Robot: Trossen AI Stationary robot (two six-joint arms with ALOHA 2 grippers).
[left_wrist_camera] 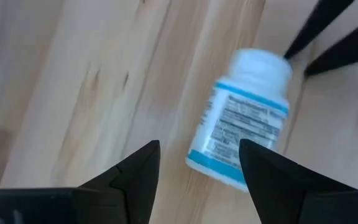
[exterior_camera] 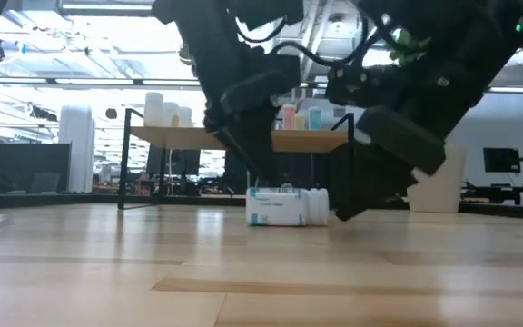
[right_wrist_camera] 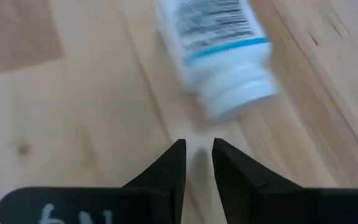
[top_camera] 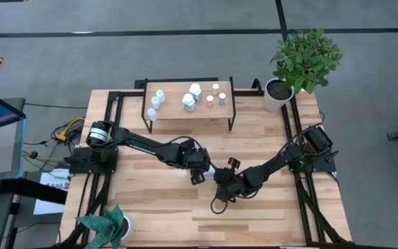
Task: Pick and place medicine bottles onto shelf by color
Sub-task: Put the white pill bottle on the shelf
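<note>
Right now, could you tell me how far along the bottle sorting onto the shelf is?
Mostly done: about eight small bottles stand on the low light-wood shelf, whitish ones toward one end, reddish and bluish ones toward the other. In hand: one white, blue-banded medicine bottle lies on its side on the table; the left pincer is open beside it, the right pincer nearly closed at its cap. Left: gripping and shelving it.

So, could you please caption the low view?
White blue-labelled plastic bottle lying on the plank table, dark arms overhead.

White bottle (left_wrist_camera: pixel 244 121), blue-banded label; light-wood shelf (top_camera: pixel 185 111), black legs.
</note>
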